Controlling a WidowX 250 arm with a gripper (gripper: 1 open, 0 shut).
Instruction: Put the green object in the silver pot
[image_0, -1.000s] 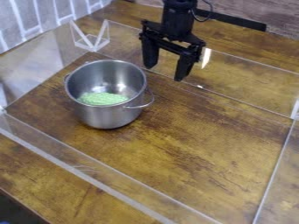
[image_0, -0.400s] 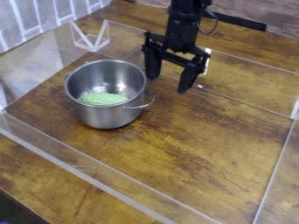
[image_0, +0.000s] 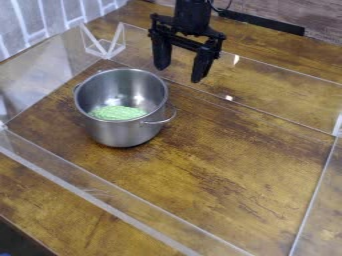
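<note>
Green object (image_0: 118, 113) lying flat on the bottom of the silver pot (image_0: 123, 106), toward the near-left of the interior. Pot upright on the wooden table (image_0: 227, 170), one loop handle showing at its right side. Gripper (image_0: 181, 62) up over the table behind and to the right of the pot, clear of the rim — fingers spread apart, pointing down, nothing held between them. Clear acrylic wall (image_0: 80, 170) bordering the work area along the near-left edge.
</note>
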